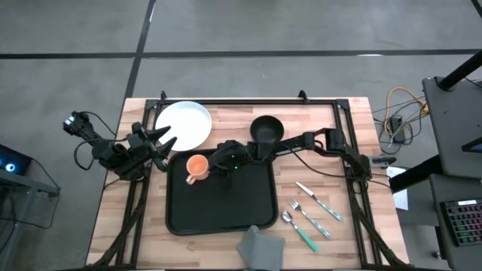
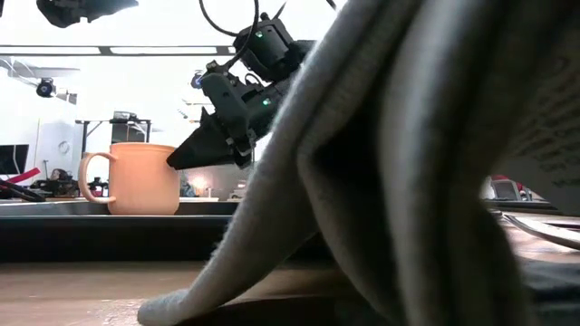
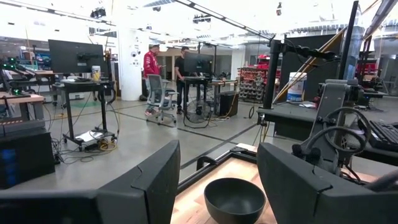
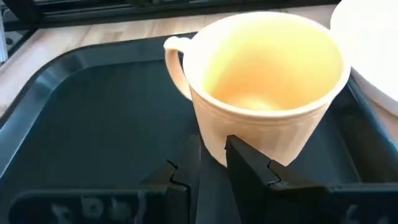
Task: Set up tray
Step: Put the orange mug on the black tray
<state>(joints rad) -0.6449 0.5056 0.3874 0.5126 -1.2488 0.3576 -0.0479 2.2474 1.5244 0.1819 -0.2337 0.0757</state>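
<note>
- tray [image 1: 226,207] lies flat mid-table [image 1: 331,150], toward the near edge; black, low rim
- orange mug [image 1: 196,168] stands upright on the tray's far-left corner area, handle pointing toward the near edge in the high view
- right pincer [image 1: 213,163] is over the tray just beside the mug; right wrist view shows its fingers [image 4: 249,168] set a narrow gap apart, tips right at the mug's [image 4: 261,93] outer wall
- fingers are not around the rim or the handle; cannot tell whether the tips actually touch the wall; nothing clamped between them
- low view: right pincer [image 2: 195,154] angles down with its tips beside the mug [image 2: 136,178], above the tray floor
- left pincer [image 1: 167,141] sits at the tray's far-left corner, over the near edge of the white plate [image 1: 183,124]; fingers [image 3: 143,186] partly open, holding nothing
- black bowl [image 1: 266,129] is on the table just beyond the tray's far edge, also seen between the left fingers in the left wrist view [image 3: 235,199]
- knife [image 1: 320,202], fork [image 1: 310,217] and spoon [image 1: 299,229] lie on the table right of the tray
- grey napkin [image 1: 260,247] lies at the tray's near-right corner, overlapping the rim; it fills most of the low view [image 2: 408,181]
</note>
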